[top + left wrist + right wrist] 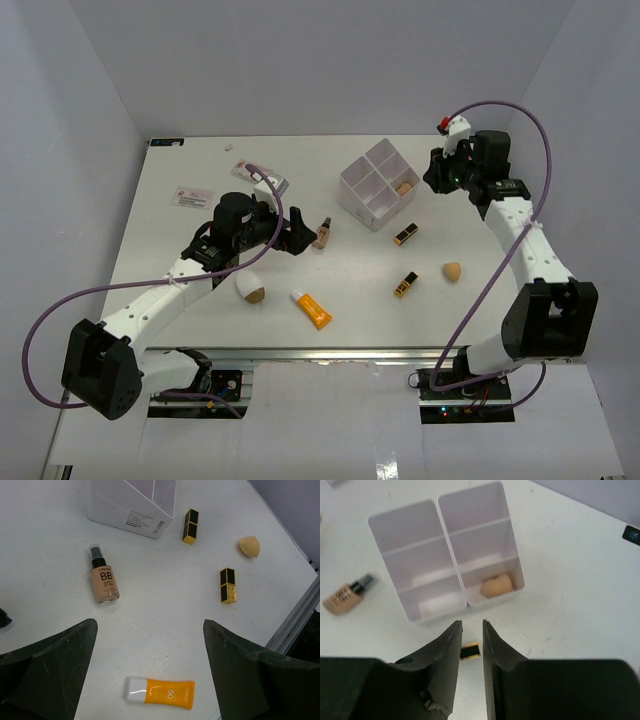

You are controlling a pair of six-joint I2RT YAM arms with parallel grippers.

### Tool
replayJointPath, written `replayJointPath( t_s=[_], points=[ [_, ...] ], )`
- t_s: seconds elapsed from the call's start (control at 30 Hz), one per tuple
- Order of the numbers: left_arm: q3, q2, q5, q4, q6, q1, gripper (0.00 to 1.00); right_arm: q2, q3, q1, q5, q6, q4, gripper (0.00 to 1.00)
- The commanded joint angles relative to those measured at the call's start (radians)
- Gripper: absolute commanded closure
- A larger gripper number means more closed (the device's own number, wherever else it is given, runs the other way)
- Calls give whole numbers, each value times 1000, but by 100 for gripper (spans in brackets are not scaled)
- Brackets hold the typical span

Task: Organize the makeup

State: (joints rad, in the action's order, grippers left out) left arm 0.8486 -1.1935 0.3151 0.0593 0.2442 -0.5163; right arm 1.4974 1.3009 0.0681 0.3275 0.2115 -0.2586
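Beige bottle [104,577] is what the left jaws' next move turns on, I reckon. It lies on the bench [165,615] ahead of them and off toward one finger (the one at the wrist view's left), not centred in the gap. Its long axis runs approx. fore-aft from the jaws, dark cap pointing away toward the white box [125,510]. Fingers closing sideways would meet it across its narrow width once the gap is shifted over it. Left jaws are spread wide w/ nothing between them.

Orange tube [160,692] lies nearer, about midway between the two fingers. Its long axis runs finger to finger, so it'd prob. need a wrist turn first. Left arm is the nearer one to both; the top view has the bottle just beside those jaws.

Right jaws hover by the box's near wall, parted only a sliver, pinching nothing. A black-and-gold lipstick [470,651] shows through the slit, on the bench below. One tan sponge [496,586] sits in the box compartment just ahead of them.
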Motion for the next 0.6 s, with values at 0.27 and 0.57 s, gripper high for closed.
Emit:
replayJointPath(
  t_s=[0.27, 0.57],
  points=[
    [29, 44, 43, -18, 16, -1, 2, -208, -316, -184, -24, 465, -505, 34],
    [26, 57, 53, -23, 20, -2, 2, -115, -362, -197, -75, 449, -474, 34]
  ],
)
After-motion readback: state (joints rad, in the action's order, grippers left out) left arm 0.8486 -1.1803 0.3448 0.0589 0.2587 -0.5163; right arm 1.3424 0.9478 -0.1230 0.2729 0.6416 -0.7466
